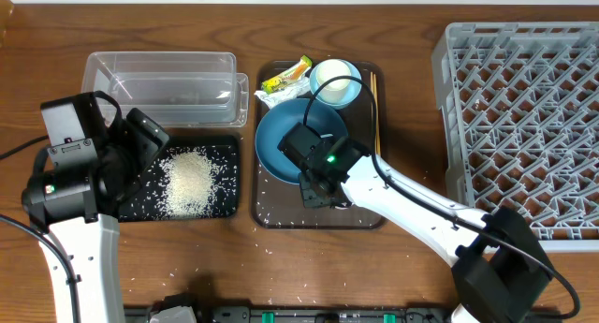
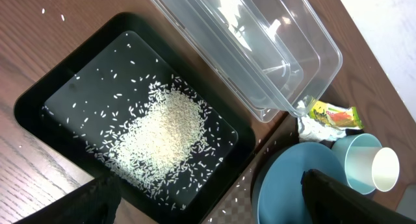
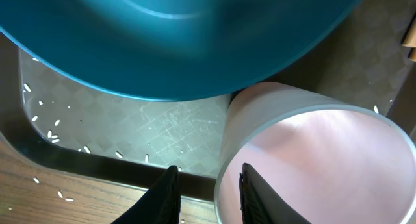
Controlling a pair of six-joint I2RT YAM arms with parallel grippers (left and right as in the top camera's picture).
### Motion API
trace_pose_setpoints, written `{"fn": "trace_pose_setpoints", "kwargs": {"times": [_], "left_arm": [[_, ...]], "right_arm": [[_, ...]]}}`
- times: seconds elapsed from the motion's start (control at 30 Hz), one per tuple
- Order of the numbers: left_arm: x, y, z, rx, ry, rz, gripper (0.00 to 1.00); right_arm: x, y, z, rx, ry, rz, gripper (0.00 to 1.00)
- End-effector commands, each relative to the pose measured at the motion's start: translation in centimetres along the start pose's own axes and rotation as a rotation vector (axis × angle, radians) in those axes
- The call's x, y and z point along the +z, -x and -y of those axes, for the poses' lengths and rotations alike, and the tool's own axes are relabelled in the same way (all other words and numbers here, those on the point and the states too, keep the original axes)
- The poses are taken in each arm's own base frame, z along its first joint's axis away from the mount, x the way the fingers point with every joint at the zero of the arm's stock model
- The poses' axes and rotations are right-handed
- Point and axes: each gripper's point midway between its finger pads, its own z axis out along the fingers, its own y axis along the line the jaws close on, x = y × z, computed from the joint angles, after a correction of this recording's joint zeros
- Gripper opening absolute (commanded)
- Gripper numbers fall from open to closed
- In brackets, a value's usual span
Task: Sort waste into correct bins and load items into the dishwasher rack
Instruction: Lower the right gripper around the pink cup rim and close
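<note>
We see the right gripper [image 3: 208, 178] low over the near end of the brown serving tray [image 3: 182, 126]. Its jaws are part-way apart, astride the wall of the pinkish-white cup [image 3: 312, 159]: one finger inside, one outside. A sliver of gap shows at the outer finger, so there's no clamp that we can make out. The cup sits on the tray just beside the dark blue dish [image 1: 281, 126]; touching or not, we can't tell.

At the tray's far end are the light blue bowl [image 1: 335, 82], w/ the snack wrapper [image 1: 287, 76] & paper scrap [image 1: 276, 96] just left of it. The chopsticks [image 1: 374, 108] lie along the tray's right edge.

The rice heap [image 2: 166, 136] lies in the black tray [image 2: 84, 87], left of the serving tray, w/ stray grains on both trays & the table [image 1: 412, 80]. The clear tub [image 2: 260, 49] sits just behind the black tray.

The left gripper [image 2: 209, 178] hovers over the black tray, jaws wide apart, nothing btwn them. The dishwasher rack [image 1: 449, 98] stands at the table's right, apart from the serving tray.
</note>
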Motion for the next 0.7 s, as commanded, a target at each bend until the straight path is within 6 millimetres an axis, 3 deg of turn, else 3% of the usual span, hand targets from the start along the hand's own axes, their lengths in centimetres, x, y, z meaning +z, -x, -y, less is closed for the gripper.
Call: {"fn": "trace_pose_setpoints", "kwargs": {"times": [0.0, 0.67], "left_arm": [[-0.45, 0.56, 0.11, -0.004, 0.001, 0.018, 0.91], [-0.45, 0.56, 0.11, -0.004, 0.001, 0.018, 0.91]], "right_arm": [[-0.21, 0.2, -0.35, -0.002, -0.003, 0.012, 0.28], [0.48, -0.22, -0.03, -0.004, -0.024, -0.013, 0.25]]}}
